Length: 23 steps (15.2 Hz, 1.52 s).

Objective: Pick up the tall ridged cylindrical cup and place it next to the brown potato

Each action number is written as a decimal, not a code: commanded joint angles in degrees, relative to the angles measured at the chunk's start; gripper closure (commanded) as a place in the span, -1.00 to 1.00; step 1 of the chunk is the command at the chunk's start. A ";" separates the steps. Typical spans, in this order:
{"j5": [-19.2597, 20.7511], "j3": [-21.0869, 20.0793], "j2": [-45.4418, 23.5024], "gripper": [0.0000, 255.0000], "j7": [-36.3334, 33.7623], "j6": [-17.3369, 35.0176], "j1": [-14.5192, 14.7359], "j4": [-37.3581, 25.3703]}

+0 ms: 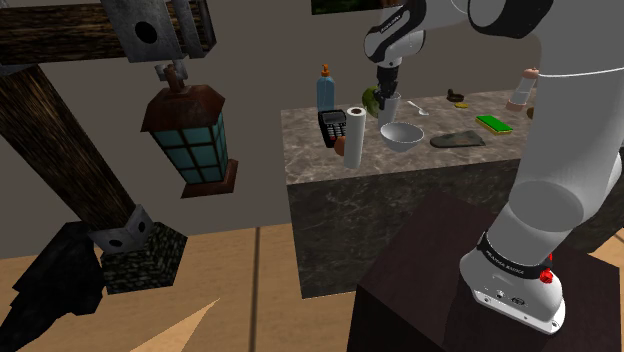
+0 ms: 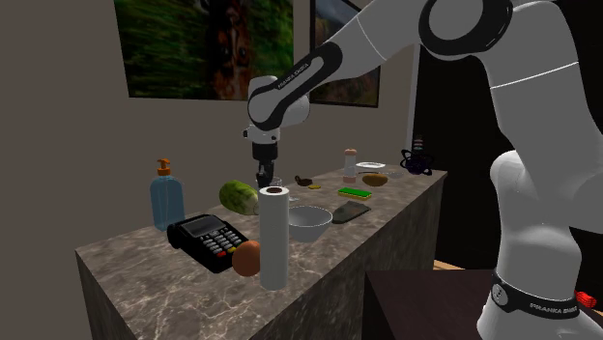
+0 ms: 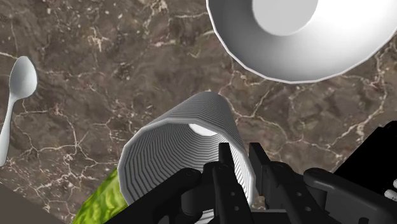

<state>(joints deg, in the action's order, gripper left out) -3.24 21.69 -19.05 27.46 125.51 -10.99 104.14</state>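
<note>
The tall ridged cup (image 3: 184, 133) is pale grey and stands upright on the marble counter (image 3: 95, 76). My gripper (image 3: 242, 159) comes down on its rim, one finger inside and one outside, shut on the cup's wall. In the shoulder view the cup (image 1: 391, 106) stands just behind the bowl, under the gripper (image 1: 388, 90). In the second exterior view the gripper (image 2: 263, 182) hangs behind the paper roll. A brown potato-like lump (image 2: 375, 179) lies toward the counter's far end.
A white bowl (image 3: 299, 32) sits close beside the cup, a green melon (image 2: 237, 196) on its other side and a white spoon (image 3: 16, 95) further off. A paper roll (image 2: 273, 237), card reader (image 2: 205, 238), soap bottle (image 2: 165, 198) and orange-brown round thing (image 2: 246, 258) crowd the near end.
</note>
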 commanded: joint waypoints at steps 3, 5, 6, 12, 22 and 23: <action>0.00 0.00 -0.01 1.00 0.01 0.00 0.00 -0.01; 0.00 0.00 0.00 1.00 0.00 0.00 0.00 -0.01; 0.00 0.00 0.00 1.00 0.00 0.00 0.00 -0.01; 0.67 0.28 1.56 1.00 -0.25 -3.34 0.21 -1.87; 1.62 0.64 3.86 1.00 -0.52 -10.28 0.42 -6.66; 1.69 0.67 4.03 1.00 -0.53 -10.99 0.43 -7.22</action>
<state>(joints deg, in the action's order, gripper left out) -1.70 22.33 -15.36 27.01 115.30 -10.63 97.37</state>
